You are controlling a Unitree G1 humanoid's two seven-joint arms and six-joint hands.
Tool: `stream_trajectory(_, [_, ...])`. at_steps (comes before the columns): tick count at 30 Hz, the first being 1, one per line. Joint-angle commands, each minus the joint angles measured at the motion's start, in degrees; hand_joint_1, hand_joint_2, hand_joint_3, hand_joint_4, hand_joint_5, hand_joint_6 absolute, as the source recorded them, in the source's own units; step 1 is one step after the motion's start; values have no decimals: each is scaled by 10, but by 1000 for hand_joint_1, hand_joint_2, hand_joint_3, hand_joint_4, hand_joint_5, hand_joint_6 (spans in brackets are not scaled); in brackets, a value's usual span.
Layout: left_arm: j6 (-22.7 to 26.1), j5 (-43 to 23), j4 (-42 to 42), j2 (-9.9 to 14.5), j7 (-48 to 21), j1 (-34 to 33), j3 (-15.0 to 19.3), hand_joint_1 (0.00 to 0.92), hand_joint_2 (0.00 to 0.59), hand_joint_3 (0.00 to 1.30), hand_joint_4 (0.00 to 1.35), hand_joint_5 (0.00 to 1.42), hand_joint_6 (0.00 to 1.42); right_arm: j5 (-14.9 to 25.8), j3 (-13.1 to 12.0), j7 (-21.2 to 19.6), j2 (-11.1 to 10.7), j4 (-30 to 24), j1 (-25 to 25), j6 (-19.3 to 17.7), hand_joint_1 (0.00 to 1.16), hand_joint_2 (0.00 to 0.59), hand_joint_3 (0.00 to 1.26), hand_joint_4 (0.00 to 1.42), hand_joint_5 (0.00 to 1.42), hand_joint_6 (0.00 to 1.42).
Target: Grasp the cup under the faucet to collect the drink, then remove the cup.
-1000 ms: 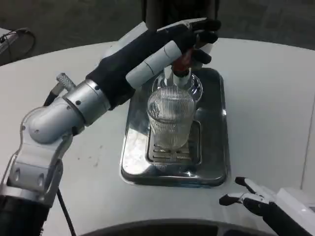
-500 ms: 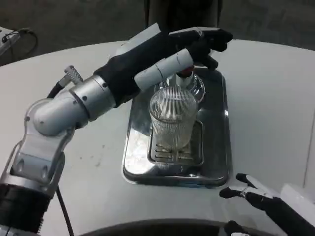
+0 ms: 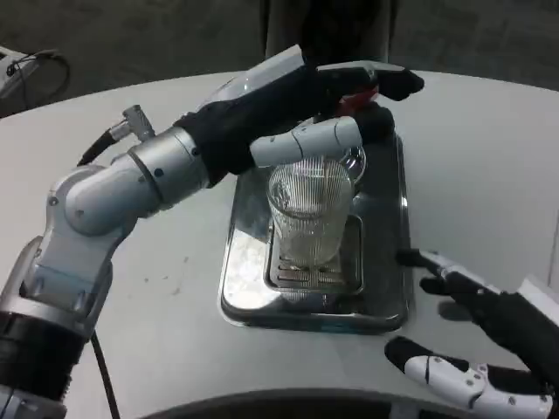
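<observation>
Left hand (image 3: 306,109) presses the red faucet lever (image 3: 354,102) above the cup (image 3: 307,214); right hand (image 3: 476,327), fingers spread, should close squarely around the cup's ribbed wall.

A ribbed clear glass cup (image 3: 307,214) stands on a polished, mirror-bright metal tray (image 3: 384,262); the table (image 3: 472,166) is matt white, the left forearm (image 3: 131,183) brushed silver metal.

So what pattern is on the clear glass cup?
Fine vertical ribbing on the clear glass cup, head view.
</observation>
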Motion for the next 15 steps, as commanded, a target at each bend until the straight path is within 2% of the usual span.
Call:
stream_trajectory(1, [-4,36,19,7,-16,13,-28,0,68,242,171,269,146,0,30,-44,9,23,-27,9,589,261,2,1,86,128])
stream_trajectory(5, [-10,40,23,9,-14,10,-30,0,64,242,171,265,145,-16,69,-86,16,70,-62,15,643,240,0,14,86,113])
stream_trajectory(8, [-14,38,28,10,-13,7,-27,0,59,242,171,264,145,-25,88,-114,25,108,-91,11,659,231,0,31,86,113])
stream_trajectory(11, [-20,36,33,9,-8,5,-23,0,33,242,171,262,144,-40,111,-133,27,140,-123,6,661,231,0,36,86,113])
stream_trajectory(13, [-28,34,37,8,-2,6,-18,0,3,242,171,262,153,-43,123,-140,24,166,-148,3,697,223,0,44,96,110])
stream_trajectory(15, [-35,31,41,6,5,7,-13,0,0,241,174,260,154,-38,129,-144,25,199,-177,0,717,214,0,41,97,97])
